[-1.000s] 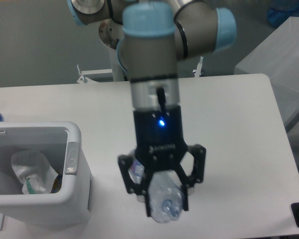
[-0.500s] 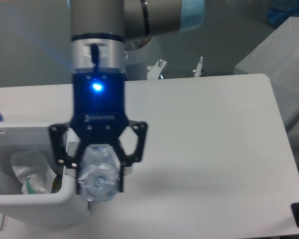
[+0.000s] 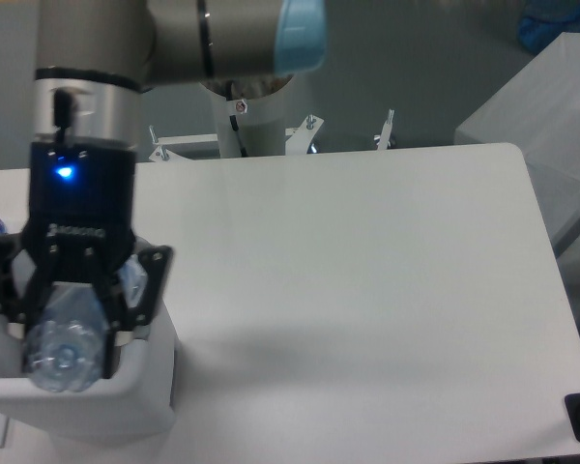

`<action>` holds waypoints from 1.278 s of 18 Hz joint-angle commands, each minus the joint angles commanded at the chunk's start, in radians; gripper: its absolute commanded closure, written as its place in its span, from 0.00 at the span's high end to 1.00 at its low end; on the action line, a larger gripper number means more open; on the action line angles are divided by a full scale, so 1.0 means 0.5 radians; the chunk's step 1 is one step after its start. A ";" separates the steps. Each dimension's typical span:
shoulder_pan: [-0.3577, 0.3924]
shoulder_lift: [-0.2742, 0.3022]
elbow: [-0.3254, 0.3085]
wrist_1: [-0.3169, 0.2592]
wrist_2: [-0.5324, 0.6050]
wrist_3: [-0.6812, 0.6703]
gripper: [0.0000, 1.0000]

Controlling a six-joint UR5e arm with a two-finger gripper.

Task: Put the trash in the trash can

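Even, cool room light, slightly soft picture.
A faint shadow lies on the white table (image 3: 367, 280); a blue light (image 3: 64, 173) glows on the blurred arm (image 3: 87, 106).

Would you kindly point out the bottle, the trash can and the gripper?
bottle (image 3: 63, 353), fixed camera, on its crushed clear body.
trash can (image 3: 126, 391), fixed camera, on its white front rim.
gripper (image 3: 66, 362), fixed camera, midway between its fingers.
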 joint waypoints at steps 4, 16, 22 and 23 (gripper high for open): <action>-0.018 -0.021 -0.003 0.000 0.003 0.003 0.64; -0.055 -0.025 -0.064 -0.003 0.006 0.015 0.71; -0.058 0.012 -0.178 0.000 0.009 0.037 0.71; -0.058 0.027 -0.199 0.000 0.009 0.037 0.71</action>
